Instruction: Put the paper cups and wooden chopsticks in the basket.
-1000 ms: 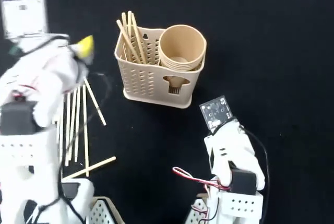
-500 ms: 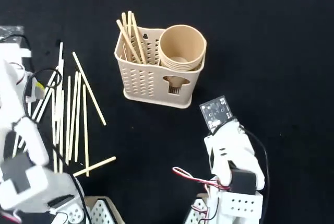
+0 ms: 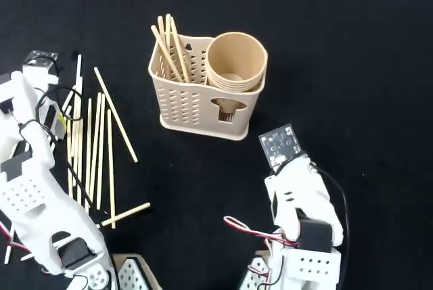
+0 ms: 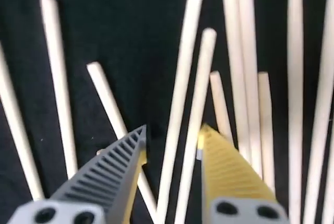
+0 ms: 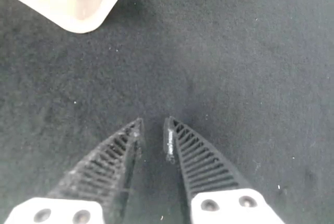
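Stack of paper cups [image 3: 235, 60] upright in one compartment of the beige perforated basket [image 3: 196, 107], mid-table. A few wooden chopsticks [image 3: 169, 43] lean in the compartment beside it. More loose chopsticks [image 3: 100, 138] lie scattered flat on the black table [image 3: 352, 67], well apart from the basket, by the left arm [image 3: 27, 168]. One stick lies crosswise near that arm's base. The left gripper [image 4: 172, 135] is low over the loose sticks with jaws spread; two sticks run between the grey and yellow fingers, not clamped. The right gripper [image 5: 153, 127] has its jaws nearly together with nothing between them, over bare cloth near a basket corner.
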